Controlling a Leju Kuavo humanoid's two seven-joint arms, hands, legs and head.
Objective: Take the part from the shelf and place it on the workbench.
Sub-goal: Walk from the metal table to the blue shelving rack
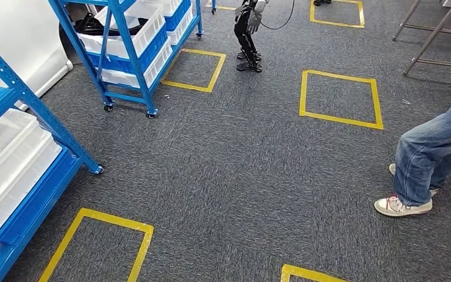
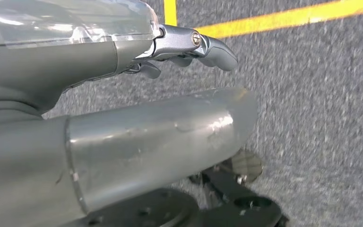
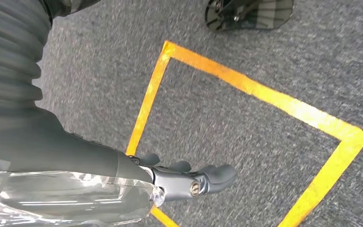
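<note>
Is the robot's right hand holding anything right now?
No, it looks empty. In the right wrist view the right robot hand hangs over the grey carpet, fingers extended, nothing between them.

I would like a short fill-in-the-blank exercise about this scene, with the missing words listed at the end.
1. The squares on the carpet are marked with tape of ____ colour.
2. The white bins lie on shelves with frames painted ____.
3. The person at the right edge of the head view wears trousers made of ____.
4. The left hand and the right hand both hang above the ____.

Missing words: yellow; blue; denim; carpet
</note>
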